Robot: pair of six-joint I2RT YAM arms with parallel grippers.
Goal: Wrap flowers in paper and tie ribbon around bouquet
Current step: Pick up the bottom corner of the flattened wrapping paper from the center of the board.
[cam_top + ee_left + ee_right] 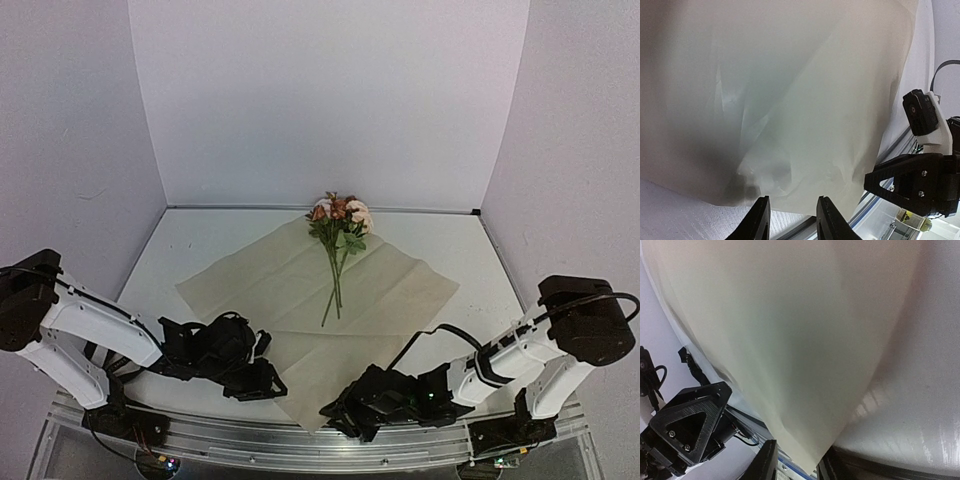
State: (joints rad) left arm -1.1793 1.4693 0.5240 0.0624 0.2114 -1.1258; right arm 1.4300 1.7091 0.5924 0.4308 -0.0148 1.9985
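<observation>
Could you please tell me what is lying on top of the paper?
Only the flowers lie on the paper, stems along its middle, blooms at its far corner. The left end effector and right end effector sit at its near edge. Anything beneath the sheet is covered.

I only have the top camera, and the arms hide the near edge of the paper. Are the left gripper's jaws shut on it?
Observer: No. The left gripper has its jaws apart, with the edge of the paper just at its tips.
Operator: And the right one?
Observer: The right gripper is open too; the paper's corner points into its gap.
Operator: Is the sheet flat there?
Observer: No, it shows creases just ahead of the left gripper.
</observation>
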